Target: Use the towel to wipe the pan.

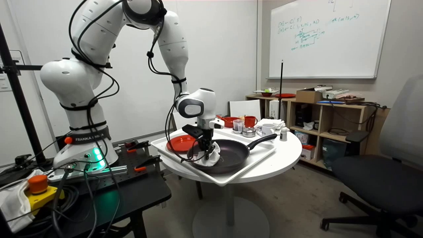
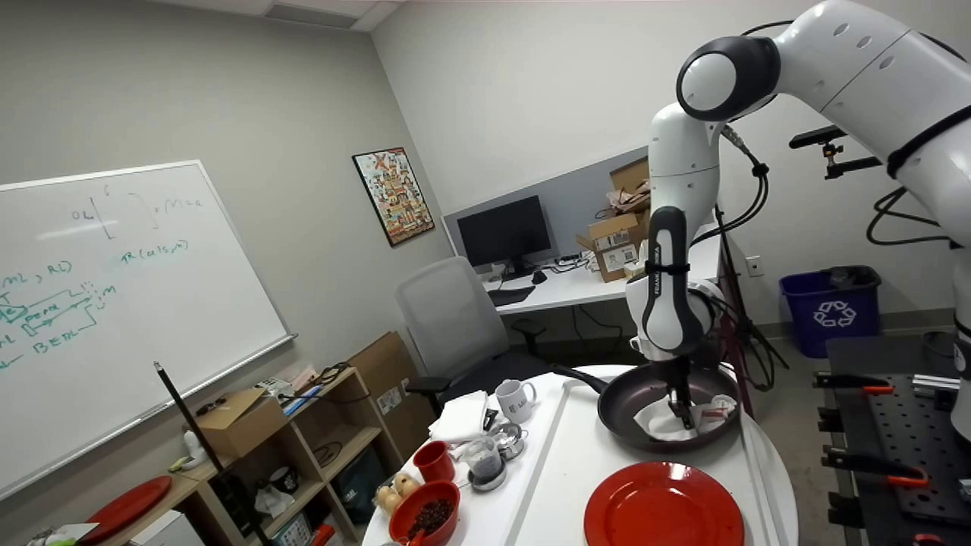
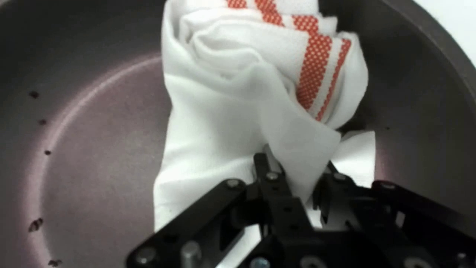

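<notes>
White cloth with orange-red stripes fills much of my wrist view: the towel (image 3: 219,108), bunched in loose folds on the floor of the black pan (image 3: 108,167). I have one fold pinched between the jaws, which point down into the pan; fabric shows between their two sides. Both exterior views tell me the towel lies in the part of the pan nearer the arm's base (image 1: 74,156), opposite the long dark handle (image 1: 262,141). Left of the towel in the wrist view I make out several dark specks (image 3: 36,225) on the pan's surface, along a pale curved streak. The pan rests on a white tray (image 1: 257,153), and the tray on a round worktop (image 1: 290,153). A flat red plate (image 2: 664,508) shares the tray, just beside the pan. Beyond the tray's edge, in an exterior view, I see a white mug (image 2: 512,403), a red mug (image 2: 435,461) and a red bowl (image 2: 436,491) holding small dark pieces. Farther off stands a grey office chair (image 2: 451,318).
</notes>
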Tool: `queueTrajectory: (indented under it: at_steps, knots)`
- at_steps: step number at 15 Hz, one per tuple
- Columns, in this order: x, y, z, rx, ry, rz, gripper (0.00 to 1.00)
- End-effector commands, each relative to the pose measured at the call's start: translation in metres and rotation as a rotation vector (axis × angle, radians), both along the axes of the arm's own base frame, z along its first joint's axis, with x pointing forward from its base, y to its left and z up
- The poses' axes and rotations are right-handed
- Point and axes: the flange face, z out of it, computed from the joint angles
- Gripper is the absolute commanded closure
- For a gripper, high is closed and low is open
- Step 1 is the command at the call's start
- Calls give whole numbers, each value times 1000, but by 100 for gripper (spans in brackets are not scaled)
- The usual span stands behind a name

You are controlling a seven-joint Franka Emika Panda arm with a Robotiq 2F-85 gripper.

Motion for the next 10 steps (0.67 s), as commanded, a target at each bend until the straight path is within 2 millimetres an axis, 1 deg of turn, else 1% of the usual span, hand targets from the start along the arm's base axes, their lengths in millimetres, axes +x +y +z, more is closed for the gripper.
queueTrajectory:
  at_steps: [1,5,10]
  knots:
    - [1,-30,-16,26,-8,-118,95]
    - [6,-57,-13,44,-29,-226,95]
    - [19,-102,-8,58,-65,-390,95]
